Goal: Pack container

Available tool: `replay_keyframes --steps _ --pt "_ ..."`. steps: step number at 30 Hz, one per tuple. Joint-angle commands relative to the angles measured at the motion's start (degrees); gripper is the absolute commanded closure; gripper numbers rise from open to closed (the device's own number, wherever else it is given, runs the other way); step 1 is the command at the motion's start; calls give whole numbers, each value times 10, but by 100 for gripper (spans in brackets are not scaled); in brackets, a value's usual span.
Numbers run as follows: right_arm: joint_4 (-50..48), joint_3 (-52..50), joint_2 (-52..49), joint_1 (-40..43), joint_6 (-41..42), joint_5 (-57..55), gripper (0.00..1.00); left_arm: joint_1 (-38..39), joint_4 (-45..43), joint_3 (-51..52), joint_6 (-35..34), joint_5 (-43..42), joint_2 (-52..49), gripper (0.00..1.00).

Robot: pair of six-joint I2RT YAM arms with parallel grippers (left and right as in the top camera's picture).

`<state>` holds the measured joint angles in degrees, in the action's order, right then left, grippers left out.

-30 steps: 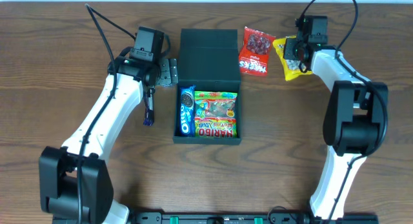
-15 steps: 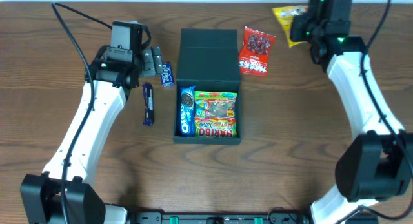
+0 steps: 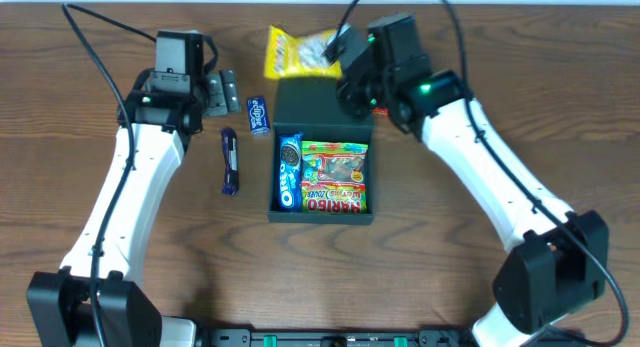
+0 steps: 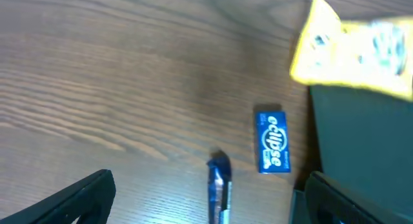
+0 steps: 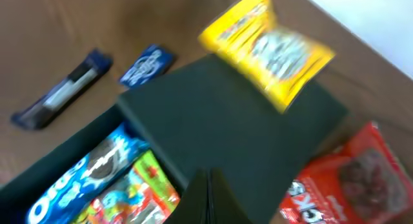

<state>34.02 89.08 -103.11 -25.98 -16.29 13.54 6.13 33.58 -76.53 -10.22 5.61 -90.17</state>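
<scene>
The dark container (image 3: 322,215) stands open at the table's middle, its flap lid (image 3: 322,82) folded back. Inside lie an Oreo packet (image 3: 289,172) and a Haribo bag (image 3: 335,177). A yellow snack packet (image 3: 300,52) is over the lid's back part; it is blurred in the right wrist view (image 5: 268,46). My right gripper (image 3: 350,82) is over the lid (image 5: 213,114), its jaws (image 5: 208,185) shut with nothing between them. My left gripper (image 3: 222,92) is open and empty (image 4: 208,180), left of the container.
A blue Eclipse gum pack (image 3: 258,114) (image 4: 273,141) and a dark blue bar (image 3: 230,160) (image 4: 219,185) lie left of the container. A red snack packet (image 5: 348,179) lies right of the lid, mostly hidden under my right arm from overhead.
My right arm swung left from the back right corner to over the lid. The yellow packet travelled with it and is now over the lid's back part, out of the jaws. My left arm moved back and left.
</scene>
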Motion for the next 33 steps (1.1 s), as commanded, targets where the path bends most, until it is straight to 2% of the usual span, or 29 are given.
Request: replay_keyframes --steps 1,3,4,6,7,8,11,14,19,26,29,33 --pt "3 2 15 -10 -36 -14 99 -16 -1 -15 10 10 15 5" --pt "-17 2 15 -9 -35 -27 95 -22 -4 -16 10 10 15 5" --pt "-31 2 15 -8 -35 -28 83 -24 -5 -16 10 9 15 5" --pt "-62 2 14 -5 -35 -28 75 -26 -9 -16 10 9 15 3" --pt "-73 2 12 -4 -35 -28 67 -27 -9 -16 10 8 15 3" --pt "-87 2 11 -3 -34 -28 51 -28 -10 -16 10 8 15 2" --pt "-110 2 7 -3 -10 -28 42 -28 -18 -15 10 7 15 3" --pt "-116 2 6 -2 23 -43 36 -28 -48 -15 11 -10 14 5" --pt "-112 2 6 9 105 -127 31 -28 -160 -15 26 -68 -14 3" --pt "-66 2 6 61 170 -130 27 -25 -313 -20 25 -162 -119 0" --pt "-42 2 6 85 178 -120 27 -15 -326 -61 26 -179 -176 0" --pt "-20 2 6 110 184 -116 26 10 -304 -169 65 -185 -265 0"
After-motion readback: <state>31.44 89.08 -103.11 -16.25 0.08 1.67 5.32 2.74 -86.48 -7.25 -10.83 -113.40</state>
